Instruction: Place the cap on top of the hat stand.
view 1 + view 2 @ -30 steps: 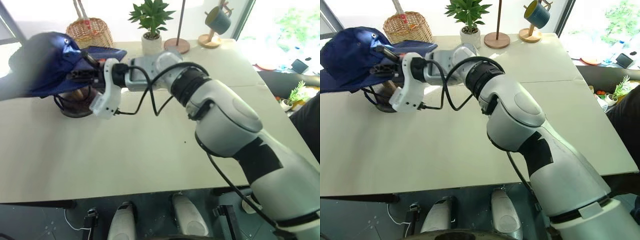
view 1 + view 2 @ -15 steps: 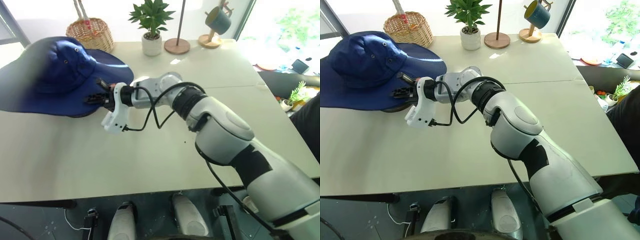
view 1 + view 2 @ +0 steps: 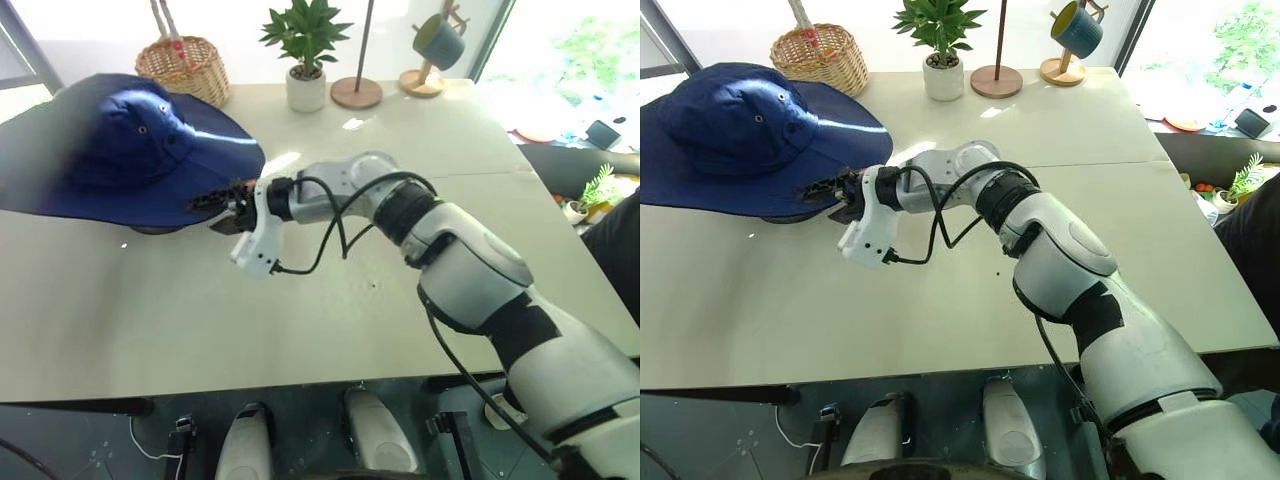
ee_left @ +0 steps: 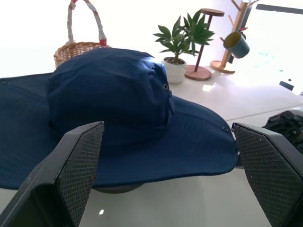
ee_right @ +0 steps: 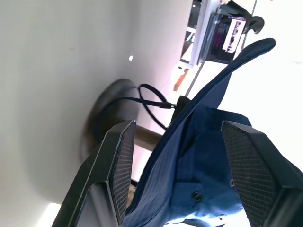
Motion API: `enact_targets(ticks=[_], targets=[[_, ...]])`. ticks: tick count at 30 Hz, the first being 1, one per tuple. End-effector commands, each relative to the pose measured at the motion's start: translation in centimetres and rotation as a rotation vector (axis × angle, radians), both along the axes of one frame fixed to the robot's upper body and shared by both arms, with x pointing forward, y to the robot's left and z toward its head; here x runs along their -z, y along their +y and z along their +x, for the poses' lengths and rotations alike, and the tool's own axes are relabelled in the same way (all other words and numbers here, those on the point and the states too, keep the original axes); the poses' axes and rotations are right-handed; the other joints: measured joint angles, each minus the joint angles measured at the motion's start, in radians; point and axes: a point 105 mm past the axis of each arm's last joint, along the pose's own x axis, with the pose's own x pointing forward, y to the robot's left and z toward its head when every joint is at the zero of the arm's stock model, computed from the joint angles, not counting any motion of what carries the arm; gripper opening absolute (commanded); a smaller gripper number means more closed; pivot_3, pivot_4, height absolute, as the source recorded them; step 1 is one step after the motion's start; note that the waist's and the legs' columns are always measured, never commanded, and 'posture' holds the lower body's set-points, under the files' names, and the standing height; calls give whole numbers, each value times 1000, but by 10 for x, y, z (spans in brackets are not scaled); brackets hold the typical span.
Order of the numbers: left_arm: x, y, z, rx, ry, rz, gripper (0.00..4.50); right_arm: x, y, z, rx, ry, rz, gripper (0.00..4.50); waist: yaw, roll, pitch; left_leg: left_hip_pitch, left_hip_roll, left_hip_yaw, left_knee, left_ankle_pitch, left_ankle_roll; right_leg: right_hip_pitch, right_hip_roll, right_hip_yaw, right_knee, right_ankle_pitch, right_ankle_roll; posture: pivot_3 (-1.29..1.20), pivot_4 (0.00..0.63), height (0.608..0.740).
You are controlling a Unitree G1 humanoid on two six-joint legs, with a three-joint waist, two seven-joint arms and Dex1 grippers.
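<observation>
The navy blue cap (image 3: 120, 150) lies spread over the hat stand, crown up and brim wide. Of the stand, the dark round base (image 3: 152, 228) shows under the brim, and it appears blurred in the right wrist view (image 5: 110, 111). My right gripper (image 3: 216, 203) is at the brim's near right edge, open; the brim edge (image 5: 189, 142) passes loosely between its fingers (image 5: 120, 165). A black cord (image 5: 152, 98) hangs under the cap. My left gripper (image 4: 165, 130) is open and holds nothing, level with the cap and just short of it.
Along the table's far edge stand a wicker basket (image 3: 183, 62), a potted plant (image 3: 307, 60), a thin pole on a wooden disc (image 3: 356, 92) and a mug tree with a teal mug (image 3: 437, 42). Bare tabletop (image 3: 300, 330) stretches in front.
The cap, held bunched and raised a second ago, has dropped onto the stand with its brim spread. My right gripper has opened, let go, and sunk rightward to the brim's edge.
</observation>
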Motion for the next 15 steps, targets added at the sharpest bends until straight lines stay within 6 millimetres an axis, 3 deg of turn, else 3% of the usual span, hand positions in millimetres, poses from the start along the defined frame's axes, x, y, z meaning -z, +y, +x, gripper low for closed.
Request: enact_targets(ticks=[1,5,9,15], targets=[[-8,3,-1,2,-25,28,4500,-19,-8,-1,12,41,74,2898,0,0,0,0,0,0,0,0,0,0,0,0,0,0,0,0,150,740],[-4,10,-4,5,-21,27,4500,-21,-30,5,66,95,113,2898,-1,0,0,0,0,0,0,0,0,0,0,0,0,0,0,0,150,740],[2,13,-10,14,-6,43,4500,-30,-62,13,187,290,223,2898,2,0,0,0,0,0,0,0,0,1,0,0,0,0,0,0,150,740],[4,28,-25,-20,18,90,4500,-89,-132,5,319,847,370,2898,8,2,1,0,0,0,1,0,0,1,0,0,0,0,0,0,150,740]])
